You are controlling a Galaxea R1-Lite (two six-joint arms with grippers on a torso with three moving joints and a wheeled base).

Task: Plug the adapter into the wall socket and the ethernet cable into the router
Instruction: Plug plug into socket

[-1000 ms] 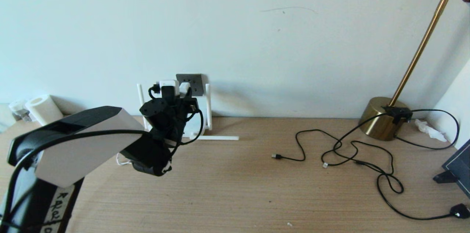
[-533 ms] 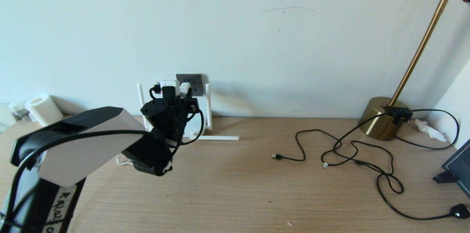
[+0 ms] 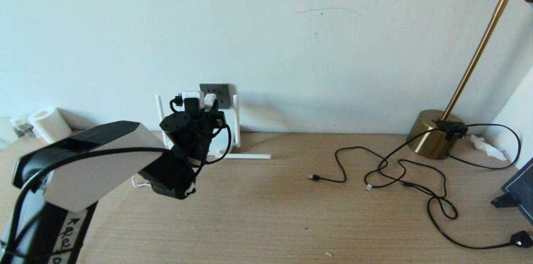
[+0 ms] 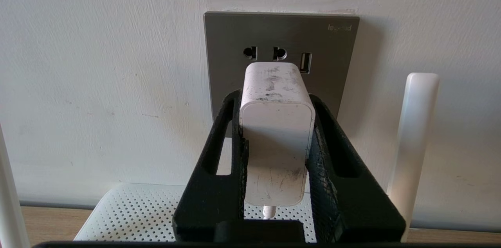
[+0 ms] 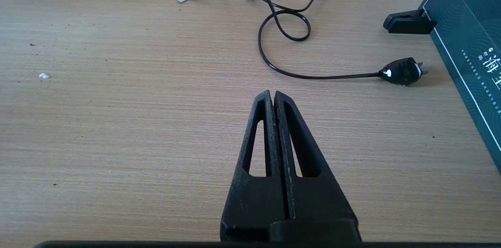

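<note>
Adapter clamped in the left gripper at the wall socket

The adapter (image 4: 277,130), white and scuffed, sits against the lower half of the wall socket (image 4: 332,64), just under its top row of pin holes; whether its pins are fully seated is hard to tell. The left gripper (image 4: 276,101) has its fingers (image 4: 327,150) clamped on the adapter's two sides. Below the socket lies the router (image 4: 129,212), one antenna beside the faceplate. Well to the right of the socket, black cables lie looped on the desk (image 3: 266,222). The right gripper (image 5: 273,95) hovers there, fingers together
</note>
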